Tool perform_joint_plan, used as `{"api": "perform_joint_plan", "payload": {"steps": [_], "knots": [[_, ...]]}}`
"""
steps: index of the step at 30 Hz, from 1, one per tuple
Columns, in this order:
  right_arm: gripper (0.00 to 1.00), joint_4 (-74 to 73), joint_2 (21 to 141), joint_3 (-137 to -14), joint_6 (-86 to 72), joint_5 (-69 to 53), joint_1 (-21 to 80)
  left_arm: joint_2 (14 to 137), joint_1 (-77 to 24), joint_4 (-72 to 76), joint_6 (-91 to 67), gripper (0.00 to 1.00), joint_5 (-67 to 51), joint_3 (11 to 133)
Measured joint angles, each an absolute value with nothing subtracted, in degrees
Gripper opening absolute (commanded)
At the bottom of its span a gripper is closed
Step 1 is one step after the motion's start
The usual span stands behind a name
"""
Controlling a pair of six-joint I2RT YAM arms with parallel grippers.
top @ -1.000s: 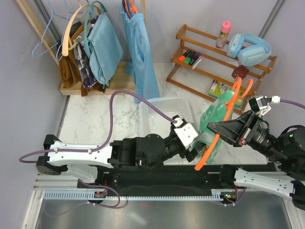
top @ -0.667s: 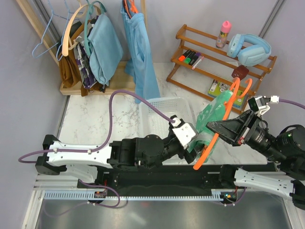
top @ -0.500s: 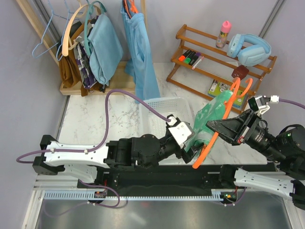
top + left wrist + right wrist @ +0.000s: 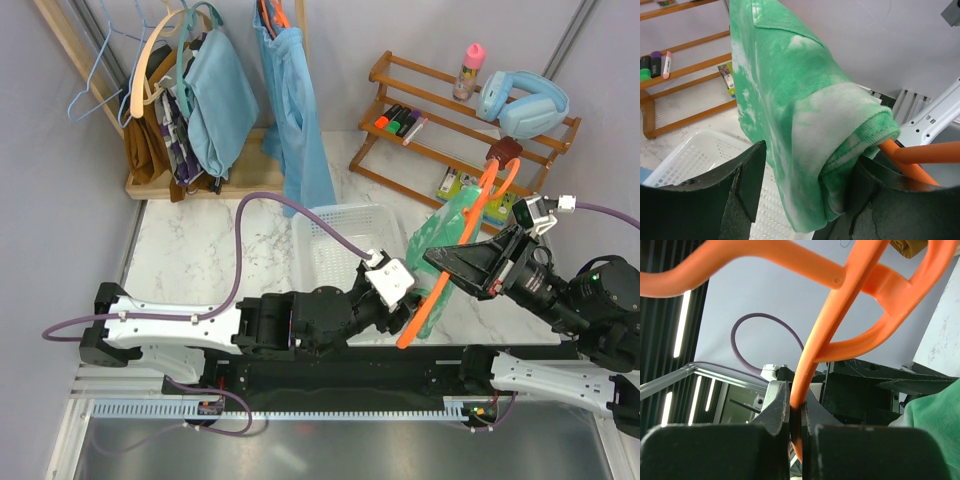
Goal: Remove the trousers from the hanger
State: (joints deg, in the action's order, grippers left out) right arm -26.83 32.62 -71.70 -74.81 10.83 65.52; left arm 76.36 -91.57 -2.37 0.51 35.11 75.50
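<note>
Trousers of soft knit cloth, bright green with cloudy white blotches, are draped over the hanger, which is held up in the air above the right part of the table, beside the white basket. In the left wrist view the trousers are seen hanging in a thick fold, with a rolled, ribbed hem at the lower end resting against the hanger's smooth orange bar. The hanger is thin moulded plastic, with rounded bars and a curved hook at its upper end.

The right gripper is reached in from the right, with its wrist raised and tilted. In its own view the right gripper is clamped tight on the hanger, the orange bar being squeezed between the two dark fingers.

The left arm is stretched low across the front of the table, and the left gripper is brought up to the hem. Its fingers are set on either side of the fold, which fills most of the gap. Whether the cloth is truly pinched cannot be told.

The table is topped with white veined marble. A wooden shelf rack carrying pale blue headphones is placed at the far right, and light-blue garments are hung at the far left against a grey wall.
</note>
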Motion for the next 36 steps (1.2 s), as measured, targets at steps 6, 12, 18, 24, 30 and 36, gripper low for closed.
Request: {"api": "perform_joint_plan", "payload": {"steps": [6, 12, 18, 24, 30, 36], "knots": [[0.00, -25.26, 32.71, -71.18, -75.22, 10.81, 65.52, 76.51, -90.48, -1.43, 0.40, 0.73, 35.90, 75.50], [0.00, -24.14, 32.51, -70.28, -75.07, 11.33, 65.47, 77.76, -88.05, 0.23, -0.25, 0.66, 34.24, 75.50], [0.00, -24.38, 31.48, -69.47, -74.78, 12.64, 65.34, 79.83, -86.70, 1.85, -0.69, 0.54, 32.16, 75.64], [0.00, -23.24, 30.26, -67.64, -74.87, 13.50, 65.34, 80.60, -85.89, 2.07, -0.82, 0.29, 30.26, 76.12], [0.00, -22.70, 27.97, -65.58, -75.09, 14.00, 65.34, 80.58, -85.10, 1.76, -0.80, 0.02, 28.80, 76.14], [0.00, -22.85, 26.39, -64.71, -75.48, 14.04, 65.34, 79.81, -85.08, 0.73, -0.67, 0.02, 28.53, 76.14]]}}
